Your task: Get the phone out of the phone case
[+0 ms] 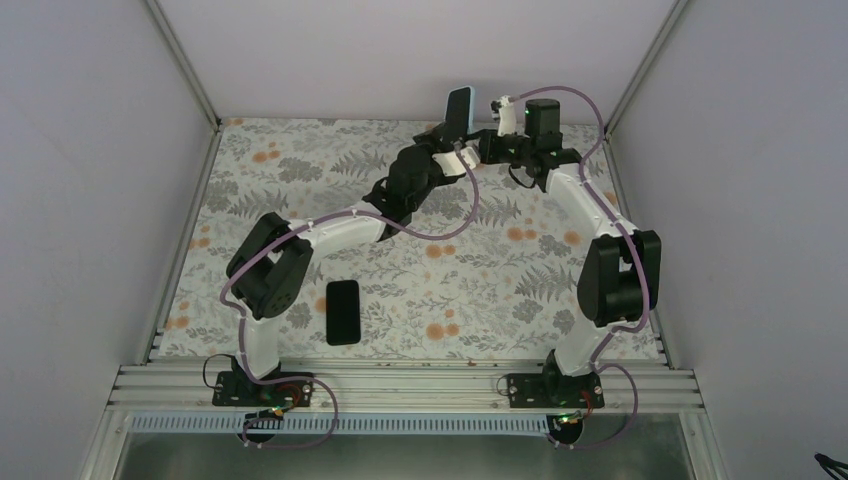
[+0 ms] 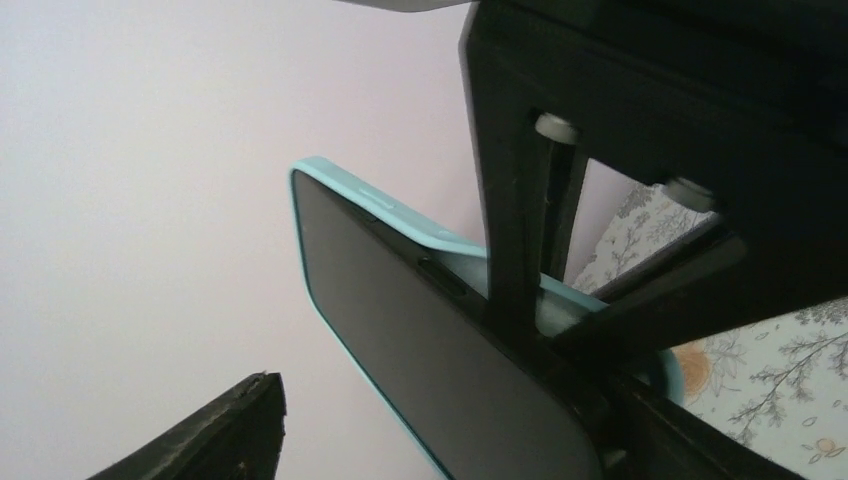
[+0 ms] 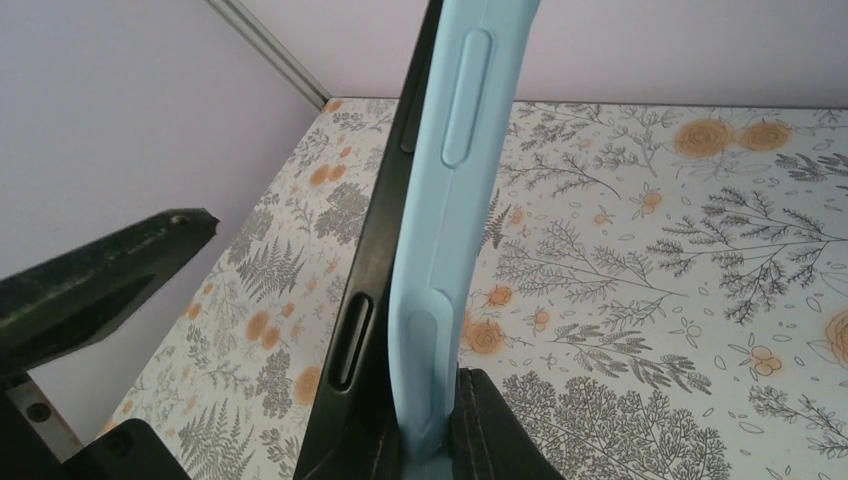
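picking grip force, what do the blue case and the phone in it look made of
The phone case: likely soft silicone or rubbery plastic, matte, moulded button bumps. The phone: smooth dark front, probably glass; black side frame, metal or plastic unclear.

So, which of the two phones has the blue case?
The phone held upright in the air at the far end; a blue case shows along its edge. The other phone lies flat on the table, all black.

The table (image 1: 480,290) is lit evenly and softly from above — only faint shadows are cast. The left wrist view is rendered dimmer; the case (image 3: 455,260) is blurred up close.
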